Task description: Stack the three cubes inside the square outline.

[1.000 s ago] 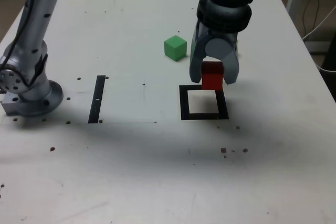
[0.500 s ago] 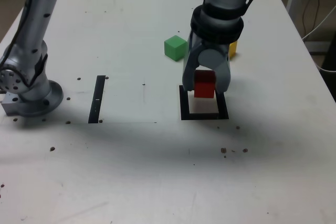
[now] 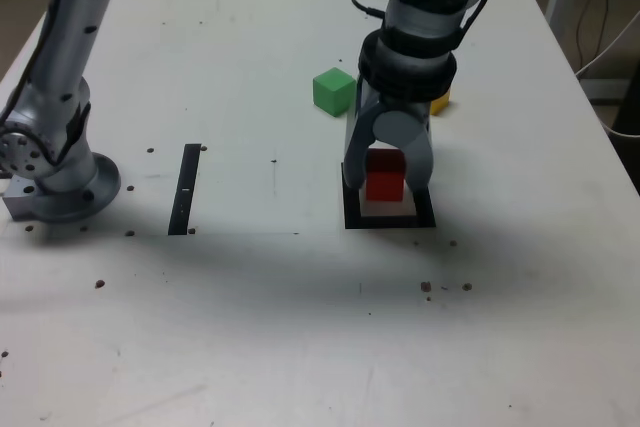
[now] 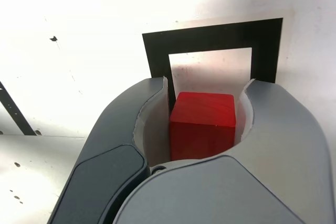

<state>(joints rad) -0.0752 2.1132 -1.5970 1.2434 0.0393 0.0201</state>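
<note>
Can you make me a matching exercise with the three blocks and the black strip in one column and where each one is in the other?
Things:
1. red block
2. green block
3. yellow block
4. black strip

Places:
A. mostly hidden behind the arm
B. held in the end effector over the square outline
C. near the arm's base, at the exterior view's left
D. loose on the table, beyond the outline

Pairs: 1-B, 2-D, 3-A, 4-C

A: Any readable text, labels or numbers in either view?

B: None. Cubes are plain-faced, the table carries only black tape and dark specks, the arm shows no legible marking.
</note>
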